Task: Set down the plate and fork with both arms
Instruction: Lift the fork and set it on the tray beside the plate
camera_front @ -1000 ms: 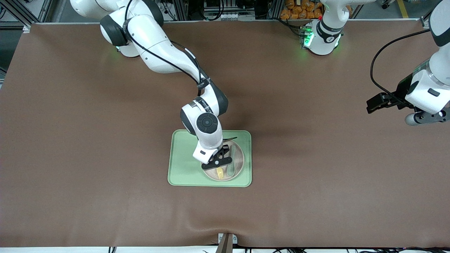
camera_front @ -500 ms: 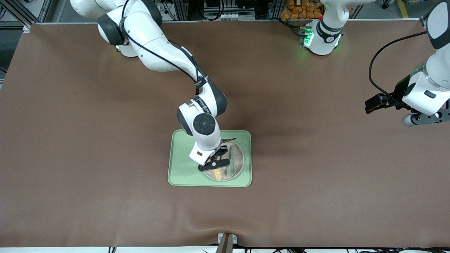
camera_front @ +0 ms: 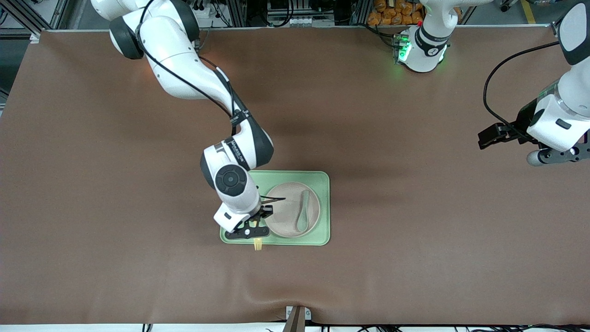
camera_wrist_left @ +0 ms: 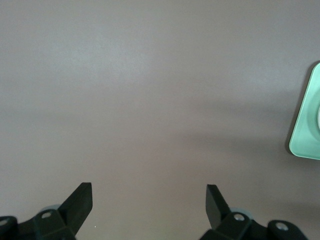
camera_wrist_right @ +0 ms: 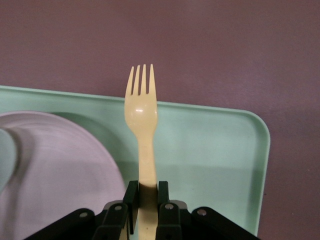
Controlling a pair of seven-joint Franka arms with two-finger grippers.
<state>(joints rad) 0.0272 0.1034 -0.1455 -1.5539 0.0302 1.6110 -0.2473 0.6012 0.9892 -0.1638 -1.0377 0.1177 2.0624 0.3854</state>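
Pale yellow fork pinched in my right claw over tray edge, plate at three o'clock, left claw wide, waiting.

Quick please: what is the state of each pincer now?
Left pincer: open, holding nothing, over bare table.
Right pincer: closed on the fork, over the tray beside the plate.
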